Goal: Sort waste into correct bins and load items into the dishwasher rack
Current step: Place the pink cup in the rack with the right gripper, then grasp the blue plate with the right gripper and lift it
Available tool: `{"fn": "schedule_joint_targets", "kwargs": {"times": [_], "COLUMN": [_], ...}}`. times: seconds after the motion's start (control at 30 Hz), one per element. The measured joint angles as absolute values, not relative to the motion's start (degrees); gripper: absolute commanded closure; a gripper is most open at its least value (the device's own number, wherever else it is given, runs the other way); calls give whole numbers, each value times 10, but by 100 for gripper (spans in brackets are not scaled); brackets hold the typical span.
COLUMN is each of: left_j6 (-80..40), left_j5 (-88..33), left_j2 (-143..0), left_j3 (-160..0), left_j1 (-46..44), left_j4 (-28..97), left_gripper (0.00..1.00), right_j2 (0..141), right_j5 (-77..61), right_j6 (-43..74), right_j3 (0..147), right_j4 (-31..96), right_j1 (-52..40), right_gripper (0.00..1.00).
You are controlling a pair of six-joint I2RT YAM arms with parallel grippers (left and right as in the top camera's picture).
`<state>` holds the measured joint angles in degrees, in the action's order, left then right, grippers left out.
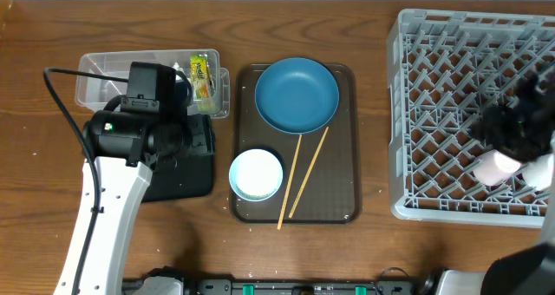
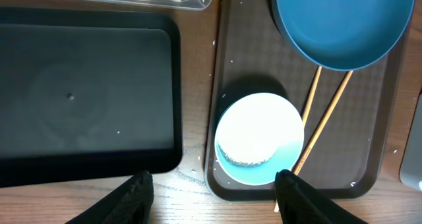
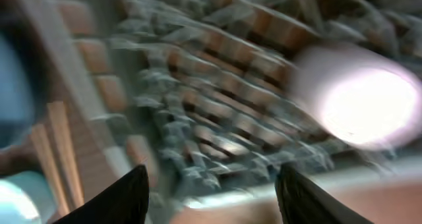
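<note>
My left gripper (image 2: 214, 197) is open and empty, above the table between the black tray (image 2: 86, 99) and the brown serving tray. On that serving tray are the white bowl (image 1: 256, 173) with rice grains (image 2: 245, 159), the dark blue plate (image 1: 297, 94) and two chopsticks (image 1: 303, 178). The snack wrapper (image 1: 204, 74) lies in the clear tub (image 1: 95, 78). My right gripper (image 3: 214, 184) is open over the grey dishwasher rack (image 1: 451, 69); its view is motion-blurred. A pink cup (image 1: 494, 167) lies in the rack's near right part, apart from the fingers. The tissue is not visible.
The brown serving tray (image 1: 347, 156) sits mid-table between the bins and the rack. My left arm covers part of the tub and the black tray (image 1: 186, 182). A pale shape (image 1: 542, 169) shows next to the pink cup at the frame's right edge.
</note>
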<state>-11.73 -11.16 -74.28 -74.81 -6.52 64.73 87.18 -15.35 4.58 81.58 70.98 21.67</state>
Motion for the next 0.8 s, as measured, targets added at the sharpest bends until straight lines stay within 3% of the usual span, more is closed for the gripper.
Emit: {"fn": "schedule_joint_targets", "kwargs": {"times": [0.2,0.43,0.7,0.8], "left_j6": [-117,-117,-117,-117], "left_j5": [-112,-112,-112,-112], "left_j2": [-743,-743,-743,-743], "left_j3": [-748,-748,-748,-748], "left_j1": [-65,-65,-65,-65], "left_j4": [659,662,662,662], "left_gripper": [37,37,37,37], "right_j2": [849,900,1044,1095], "right_j5": [-223,-172,-80,-58], "right_j6": [30,72,162,203], "right_j3": [816,816,816,816], "right_j4": [581,455,397,376], "right_j1": [75,-106,-198,-205], "right_gripper": [38,36,41,51]}}
